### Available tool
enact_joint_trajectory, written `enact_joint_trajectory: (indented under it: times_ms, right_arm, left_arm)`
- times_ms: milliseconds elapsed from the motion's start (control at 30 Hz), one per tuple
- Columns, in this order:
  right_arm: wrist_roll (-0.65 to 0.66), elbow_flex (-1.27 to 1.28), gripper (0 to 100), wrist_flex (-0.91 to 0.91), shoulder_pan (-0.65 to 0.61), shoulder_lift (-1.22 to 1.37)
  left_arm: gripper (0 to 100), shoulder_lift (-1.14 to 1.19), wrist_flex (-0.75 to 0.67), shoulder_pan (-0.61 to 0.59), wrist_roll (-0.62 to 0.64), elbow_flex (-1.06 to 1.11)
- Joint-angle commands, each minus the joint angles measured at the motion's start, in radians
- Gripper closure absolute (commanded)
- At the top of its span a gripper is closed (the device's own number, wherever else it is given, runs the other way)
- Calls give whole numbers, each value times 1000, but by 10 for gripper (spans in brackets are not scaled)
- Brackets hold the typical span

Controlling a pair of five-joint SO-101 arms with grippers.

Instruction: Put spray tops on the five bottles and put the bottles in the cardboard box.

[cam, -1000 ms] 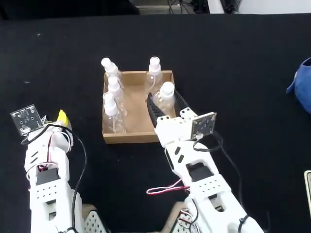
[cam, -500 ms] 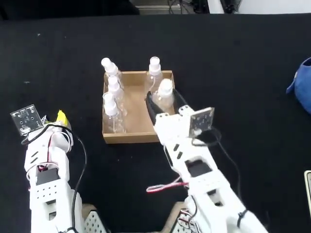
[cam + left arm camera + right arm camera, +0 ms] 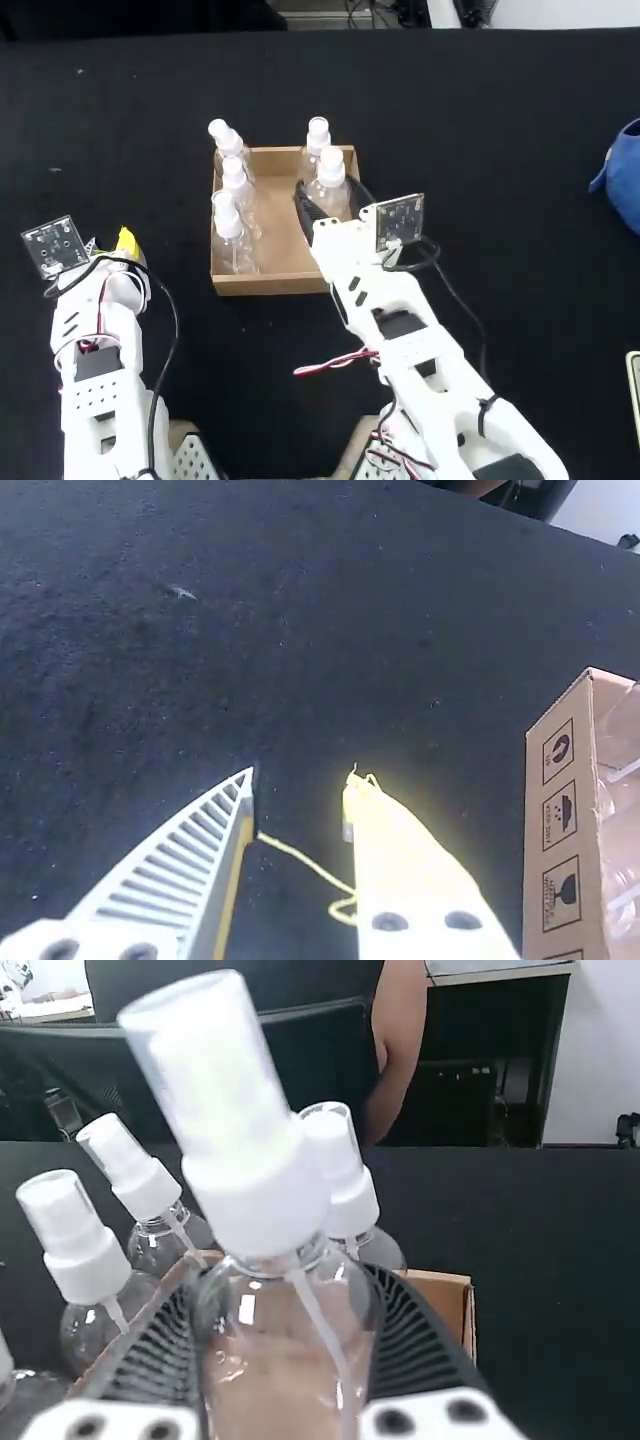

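A cardboard box (image 3: 285, 272) stands mid-table. Three clear bottles with white spray tops stand along its left side (image 3: 222, 137) (image 3: 235, 178) (image 3: 229, 222), and one more bottle (image 3: 318, 138) stands at its back right. My right gripper (image 3: 330, 197) is shut on a fifth spray-topped bottle (image 3: 331, 170), upright over the box's right half just in front of the back-right bottle. The right wrist view shows this held bottle (image 3: 280, 1340) between the black fingers (image 3: 410, 1335), with the other bottles behind. My left gripper (image 3: 300, 775) is open over bare table, left of the box (image 3: 575, 820).
The table is covered in black cloth (image 3: 480, 120). A blue object (image 3: 622, 180) lies at the right edge. The left arm (image 3: 95, 330) rests at the front left, away from the box.
My right arm has carried the held bottle away from the front and slightly left, from the box's right rim to over the box interior. The left arm has not moved.
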Motion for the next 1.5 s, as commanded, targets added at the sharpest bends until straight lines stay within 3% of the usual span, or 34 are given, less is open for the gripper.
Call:
enact_joint_trajectory:
  times_ms: [0, 233, 733, 967, 1300, 1467]
  right_arm:
    - [6, -44, 988, -31, -3, 12]
    - [9, -31, 987, -23, 55, 13]
    - [6, 2, 988, -37, 29, 13]
    - [6, 99, 988, -242, 28, 13]
    - [8, 87, 988, -255, 26, 59]
    - [11, 76, 988, -391, 26, 182]
  left_arm:
    - [970, -14, -17, -2, 8, -8]
    - [970, -14, -17, -2, 8, -7]
    - [970, -14, -17, -2, 8, -7]
    - [970, -14, -17, -2, 8, -7]
    - [970, -14, -17, -2, 8, -7]
    - [970, -14, -17, -2, 8, -7]
